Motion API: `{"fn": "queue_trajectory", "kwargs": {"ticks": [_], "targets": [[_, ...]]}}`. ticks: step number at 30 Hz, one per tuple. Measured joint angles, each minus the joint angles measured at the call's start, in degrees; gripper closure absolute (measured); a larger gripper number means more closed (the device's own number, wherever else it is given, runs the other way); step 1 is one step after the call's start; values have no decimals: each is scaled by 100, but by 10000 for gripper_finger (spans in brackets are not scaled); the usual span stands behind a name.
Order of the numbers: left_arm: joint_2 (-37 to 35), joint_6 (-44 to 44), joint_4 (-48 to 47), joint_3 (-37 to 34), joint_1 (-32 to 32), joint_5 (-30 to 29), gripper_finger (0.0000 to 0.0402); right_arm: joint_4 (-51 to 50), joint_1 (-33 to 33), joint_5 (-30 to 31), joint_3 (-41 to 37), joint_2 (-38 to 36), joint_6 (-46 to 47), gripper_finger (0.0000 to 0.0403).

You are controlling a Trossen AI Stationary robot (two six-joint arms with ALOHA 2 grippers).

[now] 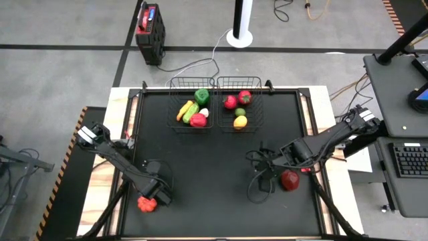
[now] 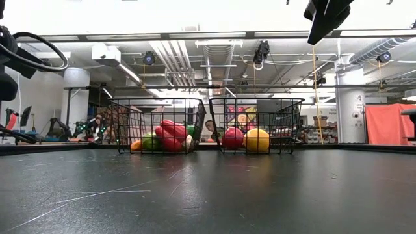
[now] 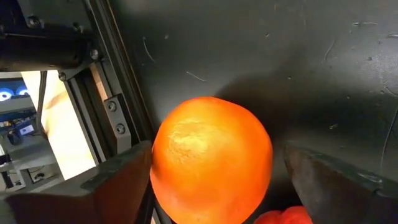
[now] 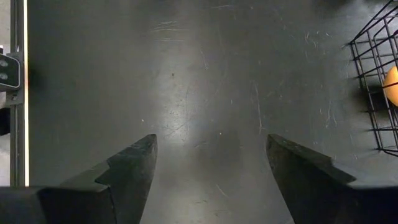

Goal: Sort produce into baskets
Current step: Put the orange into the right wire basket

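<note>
1. Left gripper sits at the table's front-left corner, fingers apart on either side of an orange; contact with it cannot be confirmed.
2. A red piece lies just beside the orange.
3. Right gripper hangs over the table's right half, fingers apart, holding nothing.
4. A red apple lies near the right edge, beside the right arm.
5. Left basket and right basket stand side by side at the back edge, both holding produce.
</note>
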Motion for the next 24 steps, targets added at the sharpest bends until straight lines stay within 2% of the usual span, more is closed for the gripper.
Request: {"fn": "queue_trajectory", "kwargs": {"ticks": [11,24], "targets": [[4,16,5,0,0,-2,91,0,0,3,2,0,1,111],[15,223,3,0,-7,-41,93,0,0,5,2,2,1,113]]}}
